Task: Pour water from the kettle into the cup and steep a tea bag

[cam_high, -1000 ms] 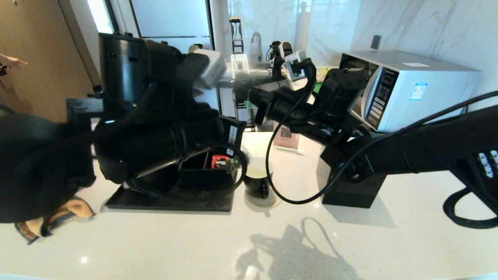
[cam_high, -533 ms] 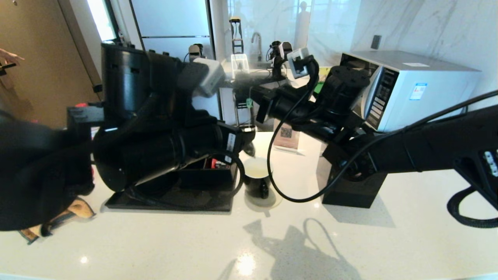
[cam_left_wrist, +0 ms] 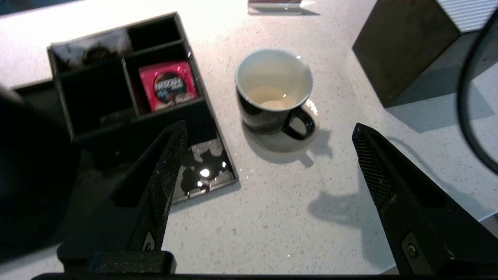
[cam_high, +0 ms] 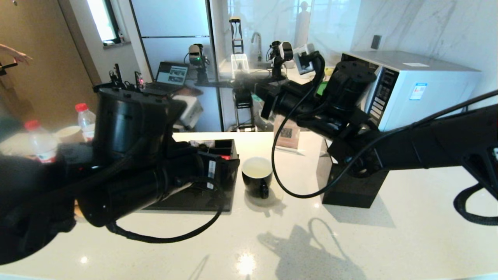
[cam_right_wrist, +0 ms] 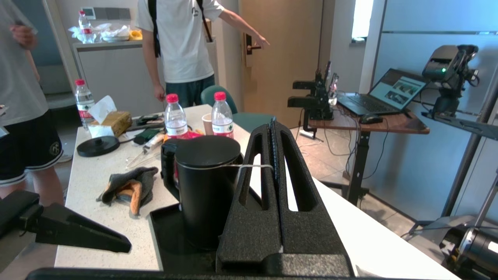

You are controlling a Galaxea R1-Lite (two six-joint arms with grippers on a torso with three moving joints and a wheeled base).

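Red packet [cam_left_wrist: 168, 85] in black organizer [cam_left_wrist: 97, 101]; microwave [cam_high: 408, 85] behind.

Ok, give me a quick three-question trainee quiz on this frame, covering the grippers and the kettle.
1. True or false: the left gripper is open.
2. The kettle stands: A) on the black tray, B) on the floor, C) tipped over a bottle.
3. What does the shut right gripper pinch?
Key: 1 true; 2 A; 3 a thin white string.
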